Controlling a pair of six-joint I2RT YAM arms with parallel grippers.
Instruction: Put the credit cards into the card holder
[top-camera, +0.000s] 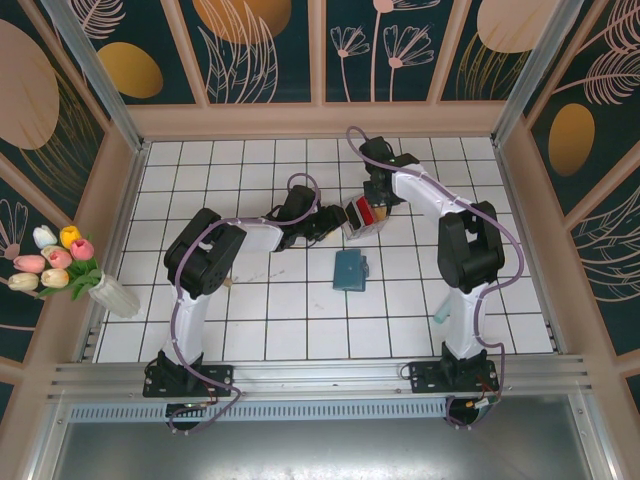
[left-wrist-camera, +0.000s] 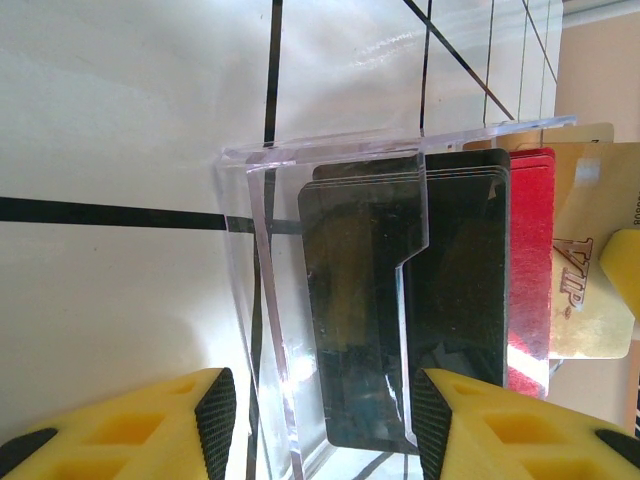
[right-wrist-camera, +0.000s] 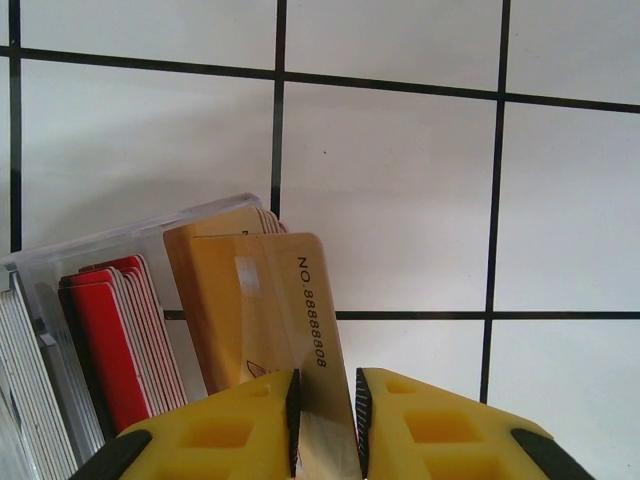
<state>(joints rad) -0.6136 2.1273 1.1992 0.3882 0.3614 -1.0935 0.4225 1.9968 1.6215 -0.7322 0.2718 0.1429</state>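
Looking down on a white tiled counter (top-camera: 250, 330), two robot arms reach toward its middle, where a clear rack (top-camera: 362, 222) of cards stands. The left pincer (left-wrist-camera: 322, 415) has its jaws apart on either side of the rack; whether they press it, I cannot tell. The holder (top-camera: 349, 270), flat and teal, lies on the counter just in front of the rack, apart from both pincers. The right pincer (right-wrist-camera: 325, 410) is closing on one tan card (right-wrist-camera: 265, 300), which sits a little out of line with the other tan ones, next to the red cards (right-wrist-camera: 110, 340) and the black cards (left-wrist-camera: 450, 280).

Likely trouble: the pinch will sit on a narrow strip of slick plastic, so the card could swivel or slip as it lifts. Tight packing could drag neighbours out, or tip the rack if it is not braced. The loose holder may slide when a card is pushed in.

Count: two arms, one rack, one holder, three colours of card, several of each, too closely packed to number.
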